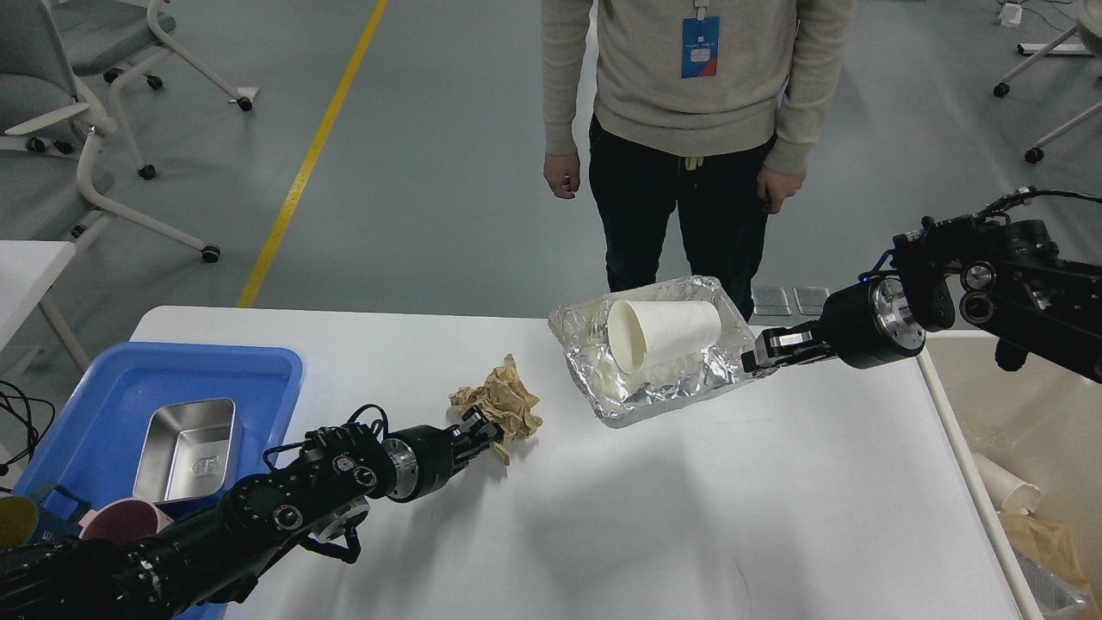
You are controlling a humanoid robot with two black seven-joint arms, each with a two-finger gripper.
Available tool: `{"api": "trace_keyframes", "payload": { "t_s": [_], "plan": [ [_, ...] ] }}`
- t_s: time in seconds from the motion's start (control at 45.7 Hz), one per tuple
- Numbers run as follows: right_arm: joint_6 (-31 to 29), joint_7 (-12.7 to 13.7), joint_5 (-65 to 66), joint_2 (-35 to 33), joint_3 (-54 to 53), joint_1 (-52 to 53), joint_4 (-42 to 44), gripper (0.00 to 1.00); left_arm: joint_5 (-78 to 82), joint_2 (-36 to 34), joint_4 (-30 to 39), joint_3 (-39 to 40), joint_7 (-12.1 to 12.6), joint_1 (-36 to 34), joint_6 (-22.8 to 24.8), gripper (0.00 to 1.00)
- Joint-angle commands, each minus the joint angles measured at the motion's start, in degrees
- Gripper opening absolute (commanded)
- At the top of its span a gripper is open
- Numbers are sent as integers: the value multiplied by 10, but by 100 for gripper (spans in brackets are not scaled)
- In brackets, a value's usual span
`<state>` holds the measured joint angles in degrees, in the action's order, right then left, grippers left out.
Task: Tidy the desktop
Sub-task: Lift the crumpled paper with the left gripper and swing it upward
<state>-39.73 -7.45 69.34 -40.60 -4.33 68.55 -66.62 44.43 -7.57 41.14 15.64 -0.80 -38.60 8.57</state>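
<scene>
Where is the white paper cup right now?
The paper cup lies on its side in the foil tray, right of the crumpled brown paper. The right claw grips the tray's edge.

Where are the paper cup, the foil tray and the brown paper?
paper cup (667, 331), head view, on its white side wall.
foil tray (654, 392), head view, on its crinkled front wall.
brown paper (504, 398), head view, on the middle of the crumpled wad.

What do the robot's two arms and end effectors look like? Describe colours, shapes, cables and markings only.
Both arms are black, built of chunky cylindrical segments with round silver joint caps. The left end effector is small, dark and two-fingered, with thin black cables looping behind it. The right end effector is black and grey, behind a shiny silver wrist ring, with a cable arching above.
</scene>
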Motion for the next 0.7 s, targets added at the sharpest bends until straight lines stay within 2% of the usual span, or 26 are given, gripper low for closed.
{"api": "trace_keyframes", "payload": {
  "t_s": [0.0,0.153,0.263,0.372,0.481,0.678],
  "plan": [
    [0,1,0,0,0,0,0,0,2,-5,8,0,-4,-3,0,0],
    [0,1,0,0,1,-1,0,0,6,-56,68,-7,-4,-11,3,0],
    [0,0,0,1,1,-2,0,0,7,-115,134,-43,-3,-35,3,0],
    [1,1,0,3,1,-2,1,0,7,-172,171,-77,-3,-66,3,0],
    [1,1,0,4,1,-2,2,0,6,-248,229,-83,-3,-85,7,0],
    [0,1,0,7,5,-3,3,0,3,-401,356,-82,-4,-131,47,0]
  ]
}}
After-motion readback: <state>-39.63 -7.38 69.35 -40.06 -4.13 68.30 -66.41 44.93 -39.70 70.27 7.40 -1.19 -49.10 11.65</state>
